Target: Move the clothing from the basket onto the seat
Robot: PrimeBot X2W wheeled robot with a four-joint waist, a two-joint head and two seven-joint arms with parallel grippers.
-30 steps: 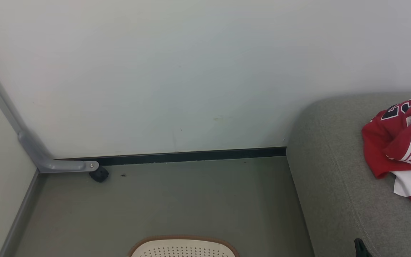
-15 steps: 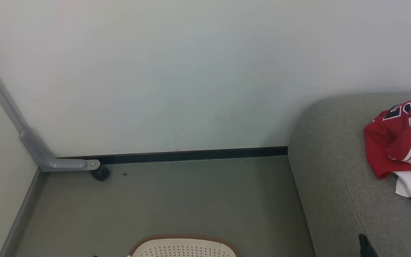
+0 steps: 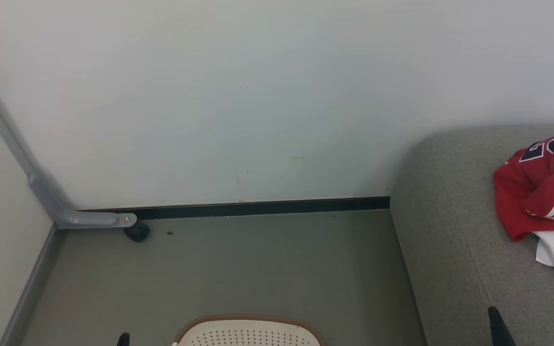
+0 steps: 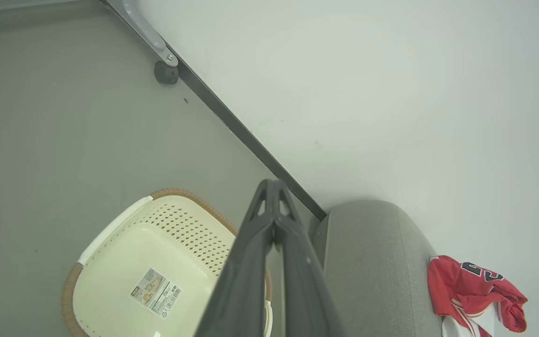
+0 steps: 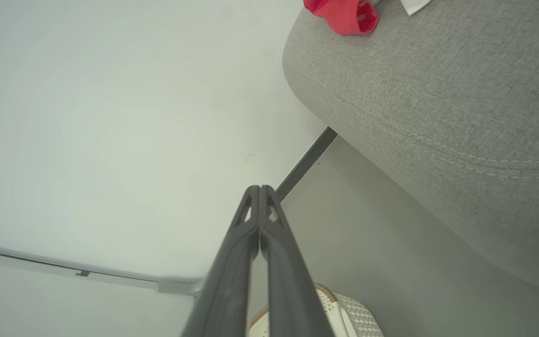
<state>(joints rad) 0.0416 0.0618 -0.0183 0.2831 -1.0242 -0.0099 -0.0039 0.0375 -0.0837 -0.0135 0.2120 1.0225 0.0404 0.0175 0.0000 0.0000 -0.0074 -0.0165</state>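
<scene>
The red-and-white jersey (image 3: 539, 202) lies crumpled on the grey-green sofa (image 3: 450, 240) at the right, its black numerals showing. The left wrist view shows the jersey (image 4: 475, 290) on the sofa (image 4: 372, 262) too. The cream basket (image 4: 190, 224) stands on the floor beside the sofa, holding no clothing, with its label sticker visible on the bottom. Its brown rim (image 3: 248, 319) peeks in at the head view's bottom edge. My left gripper (image 4: 274, 183) is shut on nothing above the basket. My right gripper (image 5: 259, 188) is shut on nothing, near the sofa's corner (image 5: 438, 93).
A white wall with a black baseboard (image 3: 258, 208) runs behind the grey floor. A grey metal bar (image 3: 80, 218) with a black caster (image 3: 136, 232) sits in the left corner. Open floor lies between the basket and the wall.
The camera drifted slightly, shifting the scene right. The right finger tip rose a little at the lower right, and the left finger tip came into the bottom edge left of the basket.
</scene>
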